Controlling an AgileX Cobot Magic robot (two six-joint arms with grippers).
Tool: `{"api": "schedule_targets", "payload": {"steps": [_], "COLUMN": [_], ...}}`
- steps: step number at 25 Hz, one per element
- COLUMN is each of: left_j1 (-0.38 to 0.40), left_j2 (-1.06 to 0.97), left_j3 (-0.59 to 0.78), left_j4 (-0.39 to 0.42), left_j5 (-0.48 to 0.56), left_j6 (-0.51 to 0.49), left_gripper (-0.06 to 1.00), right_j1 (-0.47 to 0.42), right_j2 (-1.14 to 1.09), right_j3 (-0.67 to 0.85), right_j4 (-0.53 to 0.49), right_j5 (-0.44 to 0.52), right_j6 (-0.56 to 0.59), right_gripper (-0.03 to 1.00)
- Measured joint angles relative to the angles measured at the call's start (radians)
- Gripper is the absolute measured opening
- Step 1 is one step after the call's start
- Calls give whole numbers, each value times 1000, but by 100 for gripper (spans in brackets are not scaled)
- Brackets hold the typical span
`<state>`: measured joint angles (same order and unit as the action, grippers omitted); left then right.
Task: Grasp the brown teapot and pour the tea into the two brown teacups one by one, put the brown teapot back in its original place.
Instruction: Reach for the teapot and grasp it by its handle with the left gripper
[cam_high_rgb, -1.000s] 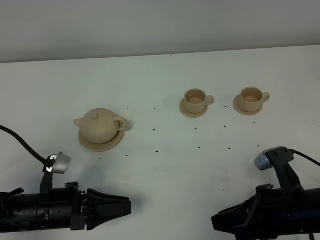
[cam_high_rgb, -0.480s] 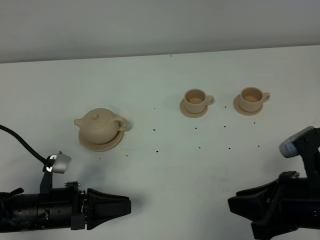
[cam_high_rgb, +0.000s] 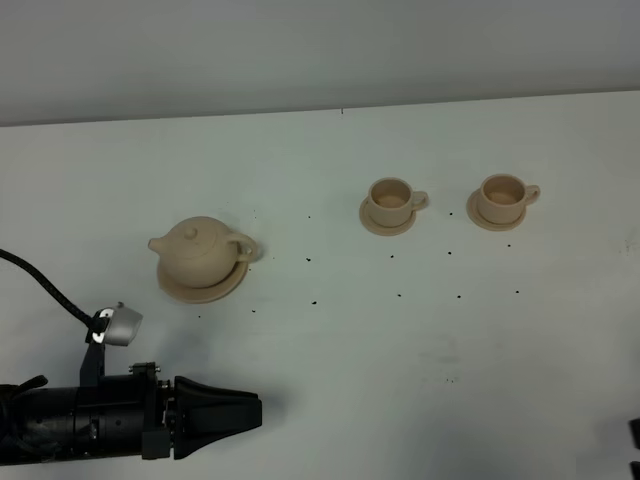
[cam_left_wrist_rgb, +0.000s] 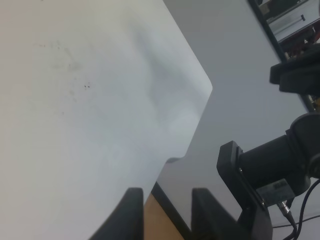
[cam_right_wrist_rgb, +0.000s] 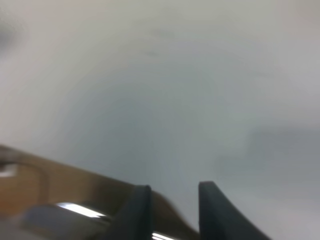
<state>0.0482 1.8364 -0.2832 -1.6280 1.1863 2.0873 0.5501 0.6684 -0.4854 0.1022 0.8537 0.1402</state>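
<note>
At the lower right of the overhead view, the right arm (cam_high_rgb: 636, 432) that filled that corner a moment ago has pulled almost wholly out of frame, leaving only a dark sliver at the edge. Its own camera, blurred, shows the right hand (cam_right_wrist_rgb: 172, 210) with fingers apart and nothing between them, above bare bench (cam_high_rgb: 400, 350). Nothing else has shifted. The left hand (cam_high_rgb: 250, 413) lies where it was, low along the near edge, pointing toward the middle; its wrist view shows its two fingers (cam_left_wrist_rgb: 131, 215) separated by a clear gap, empty, over the bench's corner. The brown teapot (cam_high_rgb: 200, 250) sits upright on its wide saucer (cam_high_rgb: 205, 292), lid on, spout away from the cups and handle toward them, well apart from the left hand and farther back on the bench. The teacup nearer the teapot (cam_high_rgb: 390, 200) and the farther teacup (cam_high_rgb: 503, 193) stand upright on their small saucers, side by side toward the back right, handles pointing away from the teapot, well apart from both hands.
</note>
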Motion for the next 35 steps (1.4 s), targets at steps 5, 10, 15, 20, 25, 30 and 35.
{"api": "schedule_targets", "payload": {"steps": [5,10,15,20,25,30,35], "left_j1": [0,0,0,-9,-102,-221,-271], "left_j2": [0,1,1,2,3,4,4], "left_j3": [0,-9,-109,-265,-498,-743,-964], "left_j4": [-30,-128,-128,-126,-114,31,214], "left_j5": [0,1,1,1,1,-92,-158], "left_j6": [0,-1,-46,-195,-401,-638,-875], "left_gripper": [26,26,26,25,25,25,25], "right_j1": [0,0,0,0,0,0,0], "right_j2": [-72,-94,-95,-117,-245,-384,-461], "right_j3": [-79,-87,-87,-87,-88,-88,-29], "right_j4": [-257,-432,-518,-502,-336,-167,-122], "right_j5": [162,177,217,256,244,217,206], "right_j6": [112,150,156,154,54,-67,-106], "right_gripper": [24,24,24,24,24,24,24]}}
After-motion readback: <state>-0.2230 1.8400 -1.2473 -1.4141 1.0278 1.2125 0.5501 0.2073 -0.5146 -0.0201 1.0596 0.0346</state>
